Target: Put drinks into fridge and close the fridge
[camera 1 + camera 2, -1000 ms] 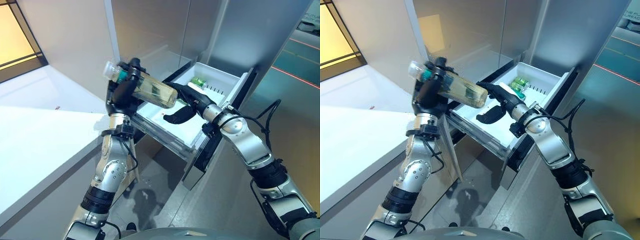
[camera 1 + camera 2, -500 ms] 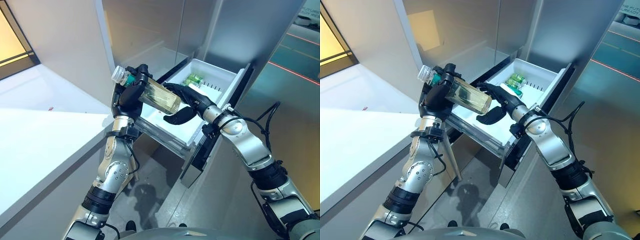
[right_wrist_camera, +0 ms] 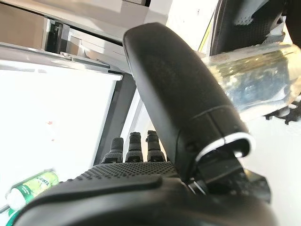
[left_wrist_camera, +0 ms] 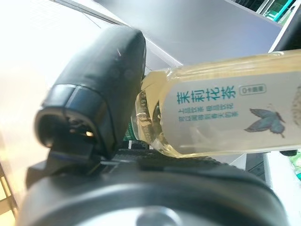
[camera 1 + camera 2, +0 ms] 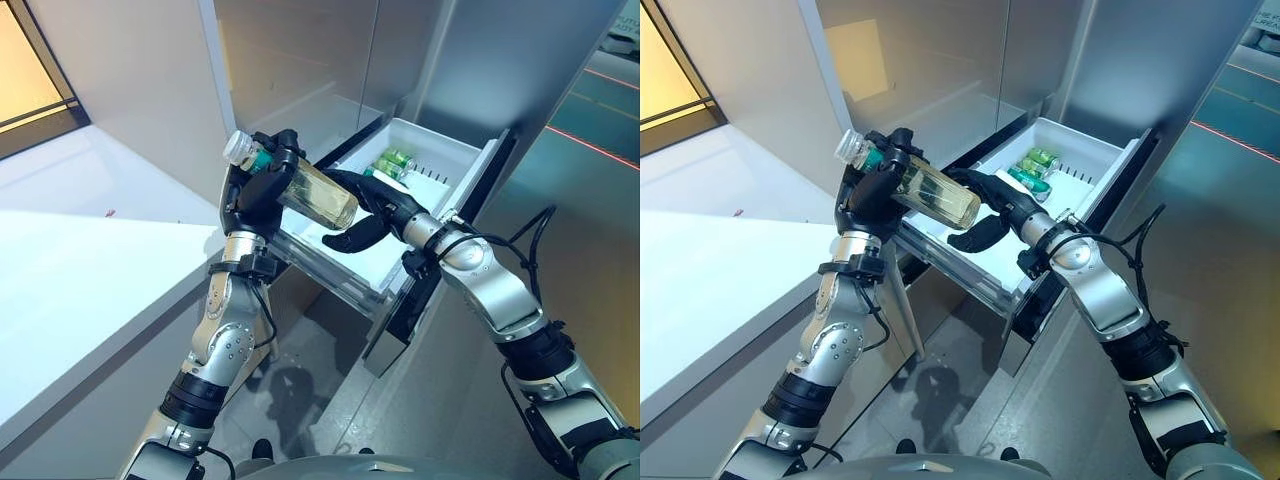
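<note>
My left hand (image 5: 258, 190) is shut on a clear bottle of pale yellow tea (image 5: 318, 194) with a green neck band. It holds the bottle tilted, cap up and to the left, above the near left corner of the open white fridge drawer (image 5: 470, 165). The left wrist view shows the bottle (image 4: 221, 113) lying across the hand (image 4: 99, 94). My right hand (image 5: 378, 205) is open over the drawer, fingers behind the bottle's base and thumb below it. The right wrist view shows the bottle (image 3: 254, 80) just past the thumb (image 3: 178, 94). Green drinks (image 5: 393, 162) lie at the drawer's far end.
The drawer sticks out of a steel fridge (image 5: 480, 60), and its dark front panel (image 5: 400, 310) hangs over the grey floor. A white counter (image 5: 70, 270) runs along the left. A green drink (image 3: 33, 186) shows in the right wrist view.
The camera has shifted a little. My right hand has come closer round the bottle's base. My left hand still holds the bottle at about the same spot above the drawer.
</note>
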Available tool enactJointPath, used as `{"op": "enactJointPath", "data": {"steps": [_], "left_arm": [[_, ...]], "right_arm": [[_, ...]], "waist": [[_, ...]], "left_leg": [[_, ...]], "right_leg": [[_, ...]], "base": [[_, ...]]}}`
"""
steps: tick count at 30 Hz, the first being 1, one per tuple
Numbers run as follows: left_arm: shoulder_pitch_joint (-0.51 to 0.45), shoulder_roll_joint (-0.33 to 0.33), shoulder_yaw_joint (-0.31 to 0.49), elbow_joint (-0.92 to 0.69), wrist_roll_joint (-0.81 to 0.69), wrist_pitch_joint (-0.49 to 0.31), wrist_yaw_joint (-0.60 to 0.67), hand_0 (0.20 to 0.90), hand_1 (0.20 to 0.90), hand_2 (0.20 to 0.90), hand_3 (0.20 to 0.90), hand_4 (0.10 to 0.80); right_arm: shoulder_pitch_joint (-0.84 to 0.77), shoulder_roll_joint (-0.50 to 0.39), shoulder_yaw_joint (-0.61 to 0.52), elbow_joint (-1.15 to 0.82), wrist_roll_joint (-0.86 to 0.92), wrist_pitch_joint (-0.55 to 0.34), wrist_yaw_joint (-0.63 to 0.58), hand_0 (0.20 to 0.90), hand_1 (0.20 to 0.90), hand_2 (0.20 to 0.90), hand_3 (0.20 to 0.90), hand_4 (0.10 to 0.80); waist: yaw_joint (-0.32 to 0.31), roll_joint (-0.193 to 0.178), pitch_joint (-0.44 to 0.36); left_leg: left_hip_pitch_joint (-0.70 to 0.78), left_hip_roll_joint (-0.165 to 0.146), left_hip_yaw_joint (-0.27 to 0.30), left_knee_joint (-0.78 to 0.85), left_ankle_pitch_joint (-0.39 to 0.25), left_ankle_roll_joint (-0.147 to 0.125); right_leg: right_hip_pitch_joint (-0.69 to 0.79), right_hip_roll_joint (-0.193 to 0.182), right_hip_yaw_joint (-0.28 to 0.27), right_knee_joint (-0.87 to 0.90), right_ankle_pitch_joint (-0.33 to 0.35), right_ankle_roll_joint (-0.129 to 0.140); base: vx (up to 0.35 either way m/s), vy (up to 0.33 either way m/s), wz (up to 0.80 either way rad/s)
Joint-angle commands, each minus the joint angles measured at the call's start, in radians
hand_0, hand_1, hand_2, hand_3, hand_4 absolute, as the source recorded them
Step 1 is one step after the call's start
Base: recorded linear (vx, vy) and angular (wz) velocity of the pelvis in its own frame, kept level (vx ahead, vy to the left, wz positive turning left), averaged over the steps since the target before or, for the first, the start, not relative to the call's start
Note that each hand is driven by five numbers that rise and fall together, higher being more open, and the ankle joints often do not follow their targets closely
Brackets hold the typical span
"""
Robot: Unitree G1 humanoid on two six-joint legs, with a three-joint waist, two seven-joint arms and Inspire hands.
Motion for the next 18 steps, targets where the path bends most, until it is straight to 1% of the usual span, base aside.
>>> {"op": "enactJointPath", "data": {"steps": [1,5,11,17,18], "left_arm": [[-0.203,-0.025,-0.057,-0.038,0.081,-0.115,-0.068,0.300,0.300,0.300,0.200,0.100],[-0.205,-0.029,-0.067,-0.008,0.088,-0.116,-0.071,0.300,0.300,0.300,0.200,0.100],[-0.204,-0.033,-0.075,0.022,0.087,-0.138,-0.078,0.300,0.300,0.300,0.200,0.100],[-0.207,-0.039,-0.085,0.031,0.093,-0.141,-0.089,0.300,0.300,0.300,0.200,0.100],[-0.207,-0.039,-0.087,0.035,0.091,-0.145,-0.093,0.300,0.300,0.300,0.200,0.100]], "right_arm": [[-0.187,0.034,0.000,-0.060,-0.010,-0.087,-0.013,0.900,0.900,0.900,0.900,0.800],[-0.205,0.042,0.012,-0.044,-0.022,-0.105,-0.009,0.900,0.900,0.900,0.900,0.800],[-0.218,0.048,0.021,-0.043,-0.017,-0.099,-0.019,0.900,0.900,0.900,0.900,0.800],[-0.220,0.052,0.025,-0.030,0.003,-0.096,-0.025,0.900,0.900,0.900,0.900,0.800],[-0.219,0.053,0.026,-0.028,0.015,-0.092,-0.023,0.811,0.811,0.811,0.796,0.696]], "waist": [[0.013,-0.008,-0.076],[0.016,-0.007,-0.073],[0.019,-0.009,-0.073],[0.020,-0.011,-0.072],[0.019,-0.011,-0.071]], "left_leg": [[0.025,0.005,-0.005,0.001,-0.067,0.017],[0.029,0.010,-0.002,0.001,-0.063,0.014],[0.029,0.015,0.003,0.001,-0.059,0.012],[0.027,0.018,0.002,0.003,-0.057,0.010],[0.027,0.018,0.002,0.003,-0.057,0.010]], "right_leg": [[0.004,0.096,-0.029,0.010,-0.015,-0.069],[0.007,0.096,-0.034,0.010,-0.016,-0.071],[0.008,0.097,-0.034,0.012,-0.018,-0.073],[0.008,0.096,-0.035,0.012,-0.018,-0.074],[0.008,0.096,-0.035,0.012,-0.018,-0.074]], "base": [[0.012,-0.017,-0.05],[0.008,-0.006,-0.03],[0.011,0.002,-0.07],[0.001,0.001,-0.01],[0.000,0.000,0.00]]}}
